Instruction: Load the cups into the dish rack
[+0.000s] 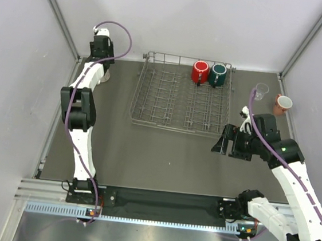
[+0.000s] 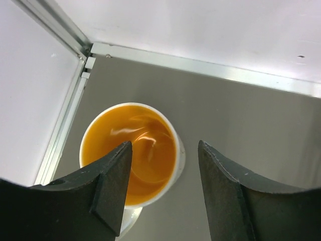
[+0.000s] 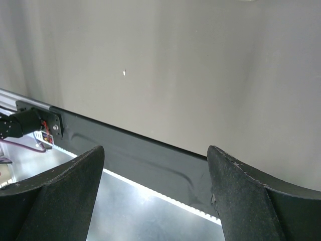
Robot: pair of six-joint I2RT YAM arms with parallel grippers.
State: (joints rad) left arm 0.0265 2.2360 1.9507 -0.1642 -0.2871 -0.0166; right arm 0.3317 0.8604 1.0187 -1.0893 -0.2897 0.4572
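Grey wire dish rack (image 1: 157,97) stands far-centre on dark grey table (image 1: 158,149) within white walls (image 1: 15,82). Left gripper (image 2: 163,150), jaws apart, straddles rim of orange-lined white mug (image 2: 135,160), far-left corner; right gripper (image 3: 155,155) wide open, empty.

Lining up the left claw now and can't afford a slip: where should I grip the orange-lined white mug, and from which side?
Take the rim wall, coming in at a slant from the front. The mug stands upright with its mouth open upward, so one finger of the left claw can go inside, the other outside. No handle is clearly visible.
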